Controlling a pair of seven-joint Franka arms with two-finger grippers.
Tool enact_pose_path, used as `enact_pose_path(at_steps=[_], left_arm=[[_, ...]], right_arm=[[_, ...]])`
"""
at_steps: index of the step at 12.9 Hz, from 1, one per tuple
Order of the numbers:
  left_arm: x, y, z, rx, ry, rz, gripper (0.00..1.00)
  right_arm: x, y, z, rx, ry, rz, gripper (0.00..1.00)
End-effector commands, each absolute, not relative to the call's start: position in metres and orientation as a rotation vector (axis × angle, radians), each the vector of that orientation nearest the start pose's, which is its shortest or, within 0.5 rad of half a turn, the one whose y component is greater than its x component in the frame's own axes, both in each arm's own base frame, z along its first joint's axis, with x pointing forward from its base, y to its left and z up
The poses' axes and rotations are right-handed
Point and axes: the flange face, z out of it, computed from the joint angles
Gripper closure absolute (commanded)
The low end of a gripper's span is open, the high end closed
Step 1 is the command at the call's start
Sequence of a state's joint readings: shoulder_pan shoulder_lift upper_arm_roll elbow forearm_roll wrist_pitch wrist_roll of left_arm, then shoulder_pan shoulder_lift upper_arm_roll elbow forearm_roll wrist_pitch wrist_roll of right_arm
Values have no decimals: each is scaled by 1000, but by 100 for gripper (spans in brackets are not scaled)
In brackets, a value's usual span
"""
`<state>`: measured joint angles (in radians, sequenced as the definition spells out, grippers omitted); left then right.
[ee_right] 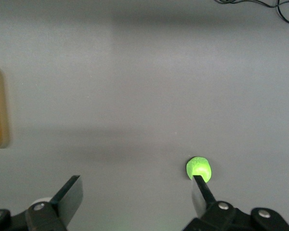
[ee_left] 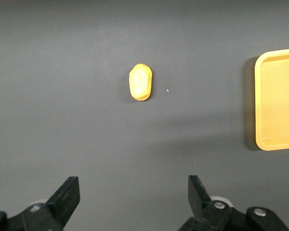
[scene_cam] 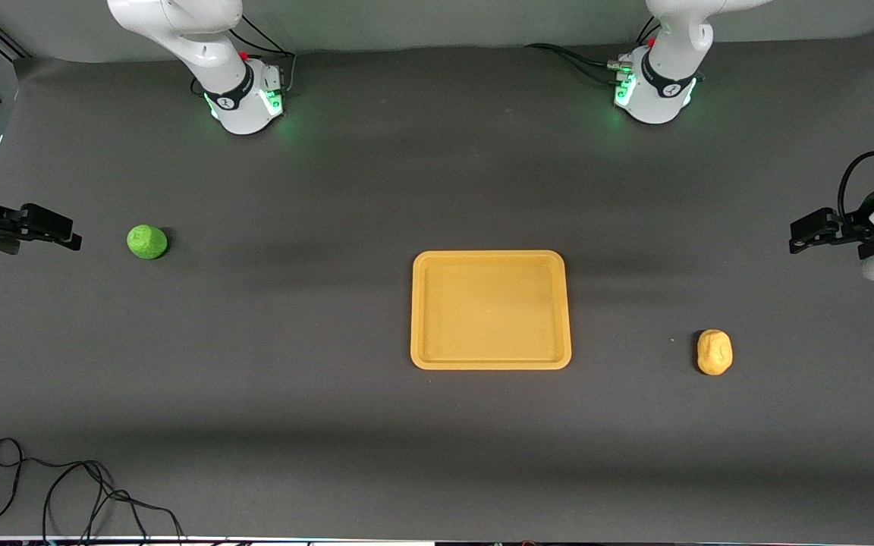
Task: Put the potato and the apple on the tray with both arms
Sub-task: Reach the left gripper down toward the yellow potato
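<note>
Potato point(ee_left: 140, 82) — apart from left pincer point(ee_left: 130, 197)

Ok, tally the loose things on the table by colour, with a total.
Green: 1, the apple
Yellow-orange: 2, the potato and the tray
Total: 3

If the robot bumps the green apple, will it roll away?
Probably a little. The apple is round and sits loose on the flat table, so a push might roll it. Its bumpy, faceted surface would likely stop it soon. The bumps may also help fingers grip it without slipping.
</note>
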<state>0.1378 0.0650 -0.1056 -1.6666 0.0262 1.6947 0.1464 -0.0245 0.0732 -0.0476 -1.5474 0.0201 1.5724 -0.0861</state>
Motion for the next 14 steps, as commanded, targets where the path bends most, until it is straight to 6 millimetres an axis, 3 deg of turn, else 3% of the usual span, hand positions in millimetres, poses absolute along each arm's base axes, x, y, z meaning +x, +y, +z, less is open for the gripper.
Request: enact_pose_path(at_steps=[1,4,7,9,10,12,14], left_arm=[[580,25,553,-3128,203,73,0],[580,26,551,-3129,203,80,0],[592,35,527,-3135,192,101,1],[614,41,488,-3141,187,73,1],[630,42,457,-3144,195,69,1],[656,40,404,-3150,216,16,0],[660,40,356,-3165,308,99,0]], right_arm=[[572,-38,599,-3133,-60,47,0],[574,-38,597,-3133,-57,50,0],[574,-38,595,-3133,-57,54,0],[571,-39,595,-3132,-55,57,0],[569,-40,592,-3133,-53,66,0],[558,-58,589,-3157,-17,56,0],[534,-82,580,-3162,-47,-1,0]])
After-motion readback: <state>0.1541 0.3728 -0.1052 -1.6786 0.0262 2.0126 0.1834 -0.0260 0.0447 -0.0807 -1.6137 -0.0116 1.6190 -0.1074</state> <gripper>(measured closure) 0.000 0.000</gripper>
